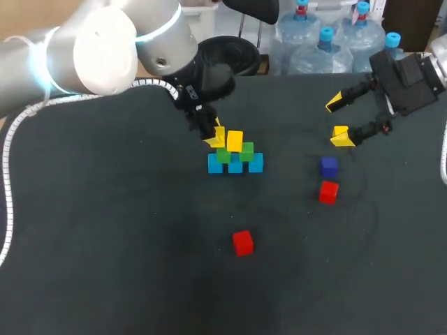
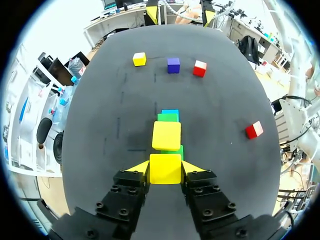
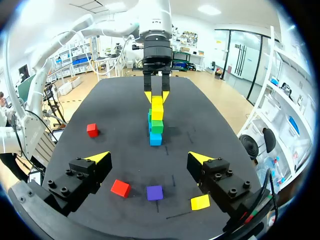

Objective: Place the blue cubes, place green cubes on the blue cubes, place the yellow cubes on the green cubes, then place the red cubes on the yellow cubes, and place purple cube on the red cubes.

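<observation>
Three blue cubes [image 1: 235, 165] lie in a row at the table's middle, with two green cubes [image 1: 246, 151] on them. One yellow cube [image 1: 235, 141] rests on the greens. My left gripper [image 1: 215, 136] is shut on a second yellow cube [image 2: 165, 168], held just beside the first yellow cube [image 2: 166, 135] above the row's near end. To the right lie a purple cube [image 1: 329, 166], a red cube [image 1: 328, 191] and a third yellow cube [image 1: 340, 131]. Another red cube [image 1: 242, 243] lies in front. My right gripper [image 1: 338, 122] hangs open and empty above the loose yellow cube [image 3: 200, 202].
The dark table [image 1: 105, 244] spreads wide to the left and front of the stack. My left arm's white cable [image 1: 14, 139] trails over the table's left side.
</observation>
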